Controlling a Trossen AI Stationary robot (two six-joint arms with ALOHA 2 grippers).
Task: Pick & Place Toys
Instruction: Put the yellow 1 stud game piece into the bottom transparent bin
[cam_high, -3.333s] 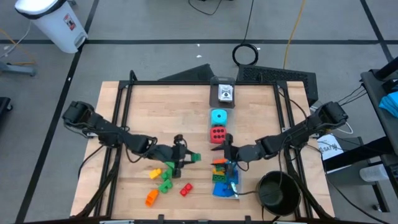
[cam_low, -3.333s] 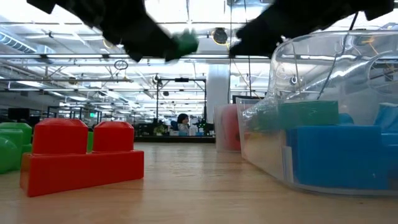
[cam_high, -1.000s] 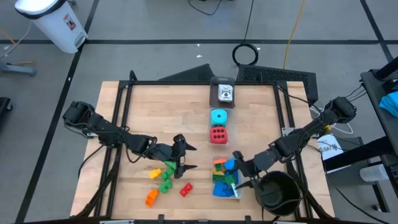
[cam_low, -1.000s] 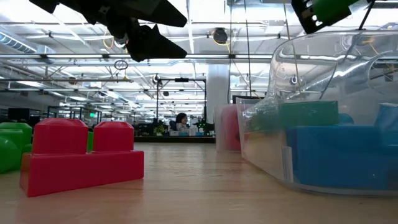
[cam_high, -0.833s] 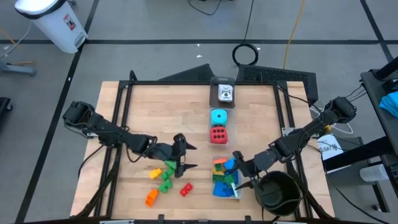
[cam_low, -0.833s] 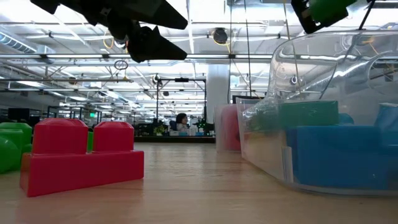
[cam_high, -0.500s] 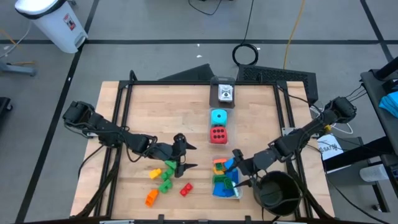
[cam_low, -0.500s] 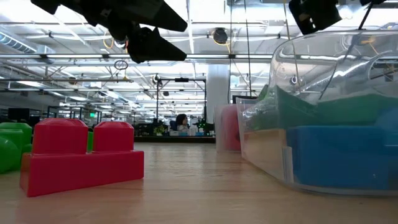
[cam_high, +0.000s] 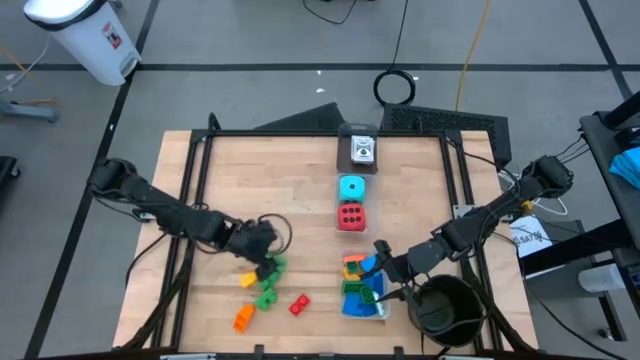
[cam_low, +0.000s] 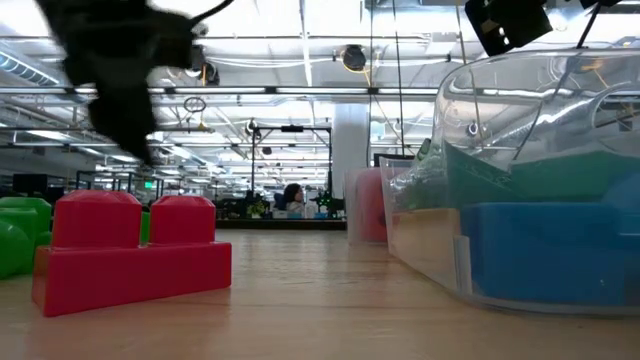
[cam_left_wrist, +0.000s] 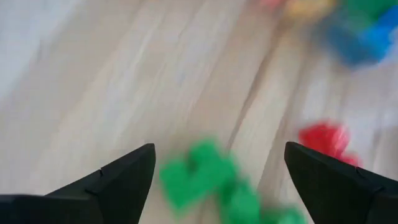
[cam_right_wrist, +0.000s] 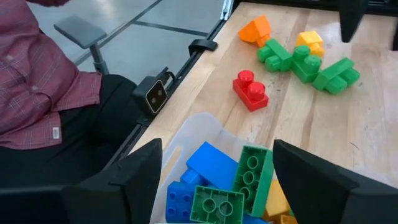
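Hovering, the right gripper (cam_high: 388, 281) part-open over the clear box (cam_high: 362, 308), left gripper (cam_left_wrist: 214, 180) wide-open above green bricks (cam_left_wrist: 202, 177)

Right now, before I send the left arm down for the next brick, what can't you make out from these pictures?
- Left wrist view: the green brick between the open fingers is motion-blurred; its studs and angle are unreadable.
- Low view: the left gripper is a dark smear, and the clear box wall distorts the bricks inside.
- High view: the card picture is too small to read.
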